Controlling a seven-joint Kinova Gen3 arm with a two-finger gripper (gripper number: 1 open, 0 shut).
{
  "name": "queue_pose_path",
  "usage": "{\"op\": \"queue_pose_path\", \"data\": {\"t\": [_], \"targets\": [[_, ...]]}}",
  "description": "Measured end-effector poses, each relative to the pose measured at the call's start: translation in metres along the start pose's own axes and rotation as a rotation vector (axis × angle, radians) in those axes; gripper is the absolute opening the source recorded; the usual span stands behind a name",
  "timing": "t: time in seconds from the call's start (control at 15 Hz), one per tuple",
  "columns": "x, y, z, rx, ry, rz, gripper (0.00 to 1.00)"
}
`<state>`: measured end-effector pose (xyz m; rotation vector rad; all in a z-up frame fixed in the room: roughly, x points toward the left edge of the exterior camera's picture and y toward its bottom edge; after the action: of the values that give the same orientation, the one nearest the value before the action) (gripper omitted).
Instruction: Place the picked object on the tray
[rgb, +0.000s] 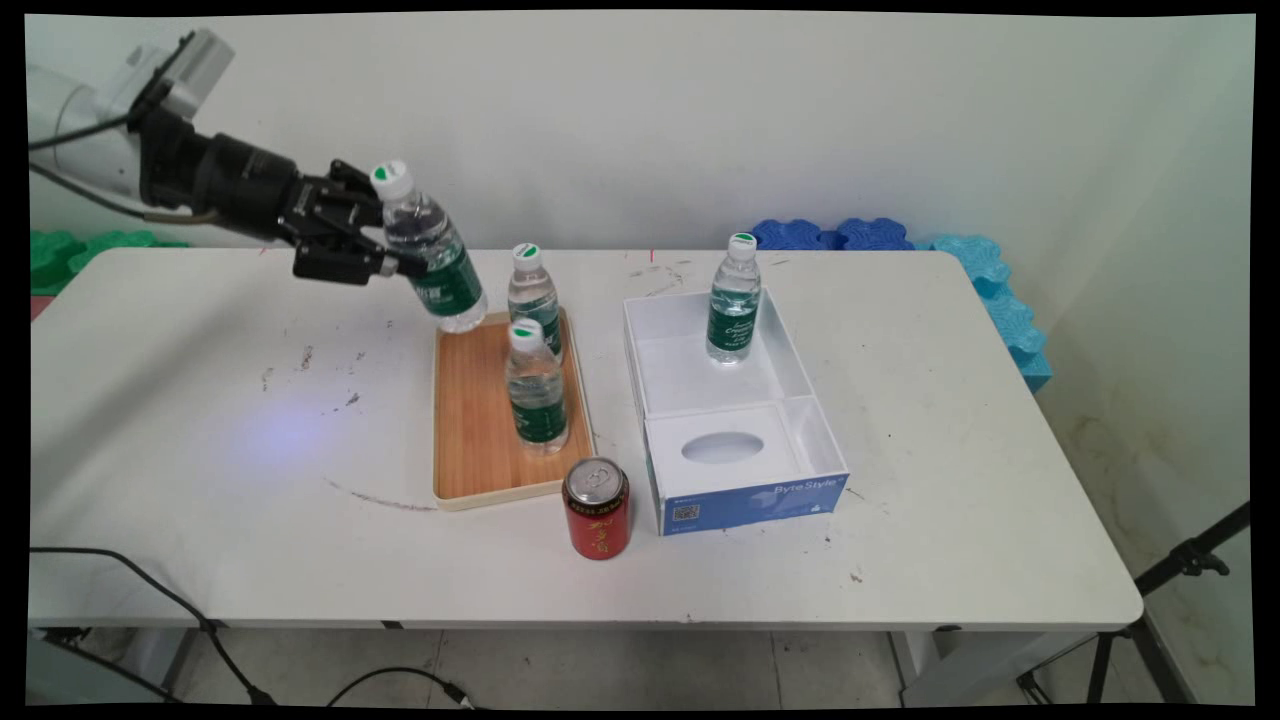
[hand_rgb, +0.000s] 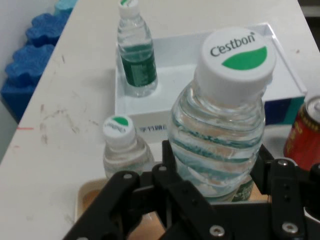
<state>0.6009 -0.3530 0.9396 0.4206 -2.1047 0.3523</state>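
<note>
Here the gripper (rgb: 392, 262) is closed around a water bottle (rgb: 432, 255), holding it tilted in the air just above the far left corner of the wooden tray (rgb: 470, 440). Two more bottles (rgb: 535, 385) stand on the tray, a fourth bottle (rgb: 734, 300) stands in the white box (rgb: 800, 420), and a red can (rgb: 597, 508) sits at the tray's near corner. In the hand view the fingers (hand_rgb: 272, 172) press the held bottle's sides.

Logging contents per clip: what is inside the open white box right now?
One water bottle stands upright in the far compartment of the white box. The near section holds only a white insert with an oval cutout; whatever lies beneath that insert is covered and cannot be seen.
</note>
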Motion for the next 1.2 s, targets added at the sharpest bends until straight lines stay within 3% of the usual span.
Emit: {"op": "queue_pose_path", "data": {"t": [0.73,1.2], "targets": [[-0.054,0.029,0.046,-0.031,-0.039,0.026,0.00],[-0.079,0.039,0.070,-0.019,-0.074,0.026,0.00]]}}
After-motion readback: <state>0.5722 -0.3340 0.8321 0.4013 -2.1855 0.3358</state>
